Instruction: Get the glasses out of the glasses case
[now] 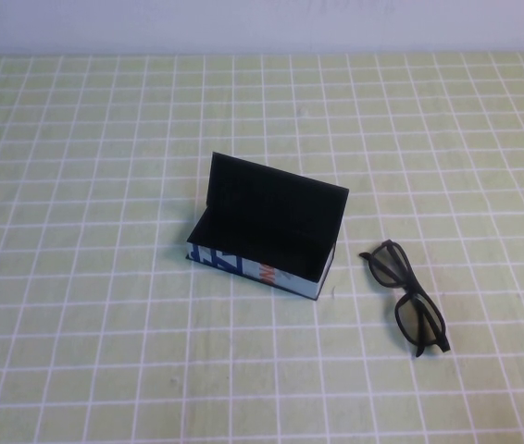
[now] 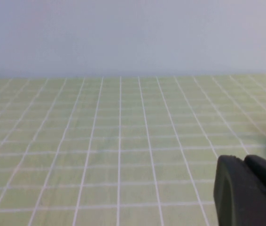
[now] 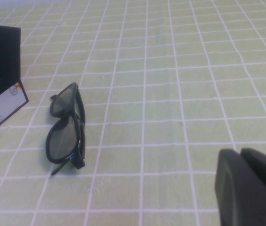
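The glasses case (image 1: 264, 242) is shown near the middle of the checked tablecloth (image 1: 86, 185), its hinged lid raised and its black interior empty as far as can be seen. The glasses (image 1: 407, 297) are shown folded on the cloth, just beside the case on the robot's right and not touching it.

Neither arm is seen in the high view. In the right wrist view the right gripper (image 3: 246, 186) appears at the frame's edge, its fingers brought together on nothing, apart from the glasses (image 3: 67, 129) and the case's end (image 3: 1, 89). In the left wrist view the left gripper (image 2: 246, 188) is seen over bare cloth with no task object near; its fingers are closed on nothing.

The removal step is judged complete, the glasses being out of the case and released. Little more than withdrawal of the right arm to rest appears to be called for, clear of the raised lid.
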`<state>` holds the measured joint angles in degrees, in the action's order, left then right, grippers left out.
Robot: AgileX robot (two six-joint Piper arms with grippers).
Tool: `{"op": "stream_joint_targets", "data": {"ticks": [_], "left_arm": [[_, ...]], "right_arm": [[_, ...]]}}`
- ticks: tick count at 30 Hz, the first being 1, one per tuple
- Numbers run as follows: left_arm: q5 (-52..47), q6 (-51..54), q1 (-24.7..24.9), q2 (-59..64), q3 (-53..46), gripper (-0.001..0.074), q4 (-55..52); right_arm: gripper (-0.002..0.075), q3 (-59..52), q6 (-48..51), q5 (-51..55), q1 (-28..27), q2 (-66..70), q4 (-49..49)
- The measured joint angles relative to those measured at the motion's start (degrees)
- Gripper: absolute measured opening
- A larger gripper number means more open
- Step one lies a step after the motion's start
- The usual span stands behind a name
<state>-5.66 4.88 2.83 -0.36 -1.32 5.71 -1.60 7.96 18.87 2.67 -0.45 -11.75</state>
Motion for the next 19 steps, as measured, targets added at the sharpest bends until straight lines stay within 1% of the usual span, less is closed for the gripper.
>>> {"op": "stream_joint_targets", "data": {"ticks": [7, 19], "left_arm": [[-13.62, -1.72, 0.00, -0.12, -0.05, -0.0002, -1.99], [-14.78, -1.89, 0.00, -0.24, -0.05, -0.0002, -2.44]], "right_arm": [[-0.0017, 0.00, 0.00, 0.00, -0.12, -0.09, -0.12], [-0.0017, 0.00, 0.00, 0.00, -0.13, -0.09, -0.12]]}}
